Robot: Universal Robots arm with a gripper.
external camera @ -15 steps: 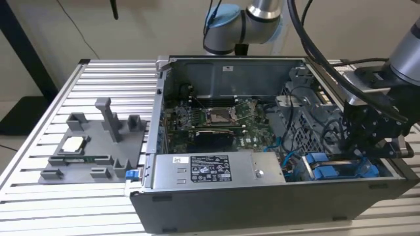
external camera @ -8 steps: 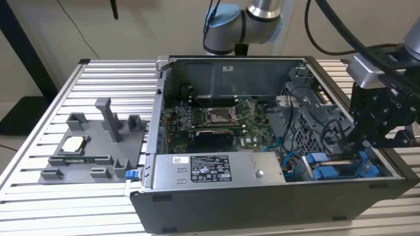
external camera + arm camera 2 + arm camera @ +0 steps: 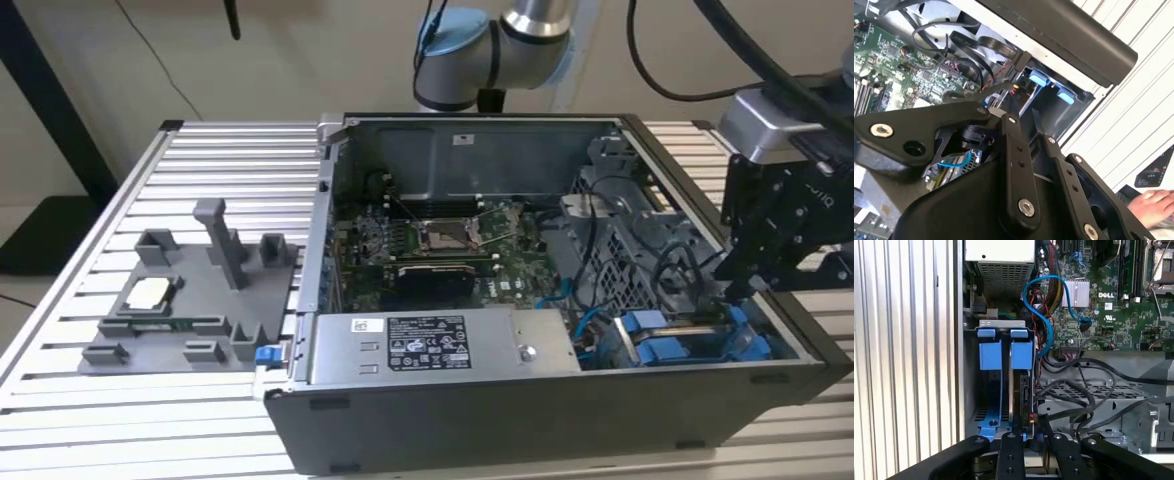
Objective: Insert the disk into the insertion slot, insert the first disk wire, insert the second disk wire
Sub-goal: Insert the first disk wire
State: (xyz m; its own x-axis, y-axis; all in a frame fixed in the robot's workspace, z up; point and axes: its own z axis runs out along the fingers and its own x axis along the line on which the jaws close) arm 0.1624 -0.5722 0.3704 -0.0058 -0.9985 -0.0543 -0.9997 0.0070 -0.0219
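Note:
The disk (image 3: 1024, 385) stands edge-on in its blue carrier (image 3: 1021, 354), seated in the insertion slot of the dark drive cage (image 3: 1004, 331). In the exterior view that cage (image 3: 683, 335) is at the open case's near corner, on the exterior view's right. My gripper (image 3: 734, 288) reaches down into it. In both wrist views its fingers (image 3: 1011, 452) converge at the disk's near end. The gripper (image 3: 1029, 432) is part open near a small black wire connector (image 3: 1030, 420) with red leads. The tips (image 3: 1000, 114) are apart in the second wrist view.
A second blue-fronted carrier (image 3: 990, 355) fills the neighbouring bay. A blue cable (image 3: 1046, 305) and black cables (image 3: 1094, 390) loop beside the cage. The power supply (image 3: 427, 345) and motherboard (image 3: 441, 245) lie inside the case. A grey fixture tray (image 3: 187, 300) sits on the slatted table. A hand (image 3: 1154, 205) is nearby.

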